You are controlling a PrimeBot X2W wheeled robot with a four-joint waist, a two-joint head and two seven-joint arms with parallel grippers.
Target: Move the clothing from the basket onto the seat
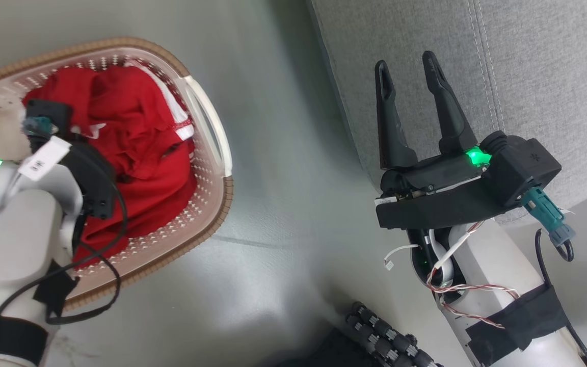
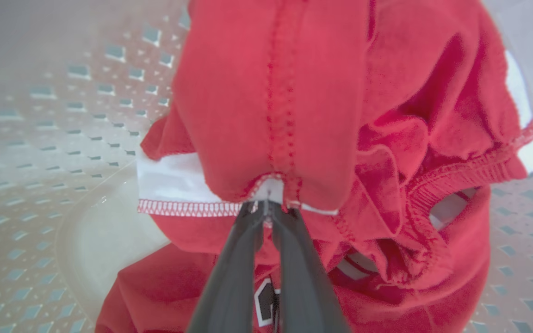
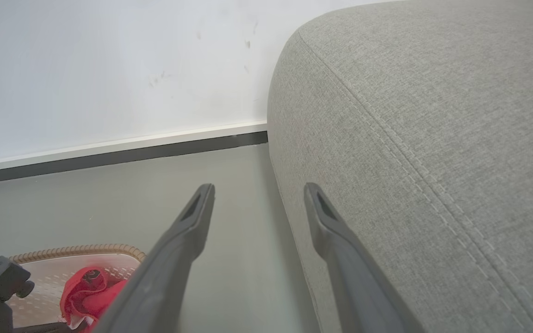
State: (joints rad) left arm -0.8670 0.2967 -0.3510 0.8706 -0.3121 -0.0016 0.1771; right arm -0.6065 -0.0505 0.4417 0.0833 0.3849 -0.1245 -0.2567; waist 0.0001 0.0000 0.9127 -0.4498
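The red clothing (image 1: 140, 153) with white trim lies bunched in the cream perforated basket (image 1: 211, 127) on the floor at the left. My left arm reaches down into the basket, and its wrist hides the fingers in the head view. In the left wrist view my left gripper (image 2: 269, 206) is shut on a stitched hem of the clothing (image 2: 271, 92), with the basket's wall (image 2: 63, 115) behind. My right gripper (image 1: 408, 61) is open and holds nothing; it hovers by the front edge of the grey seat (image 1: 538, 76). The right wrist view has the right gripper (image 3: 257, 189) beside the seat (image 3: 433, 115).
Grey floor (image 1: 283, 153) separates the basket from the seat. A white wall with a dark baseboard (image 3: 109, 155) runs behind both. A black ridged part (image 1: 385, 341) sits at the bottom edge of the head view. The basket (image 3: 77, 259) is low left in the right wrist view.
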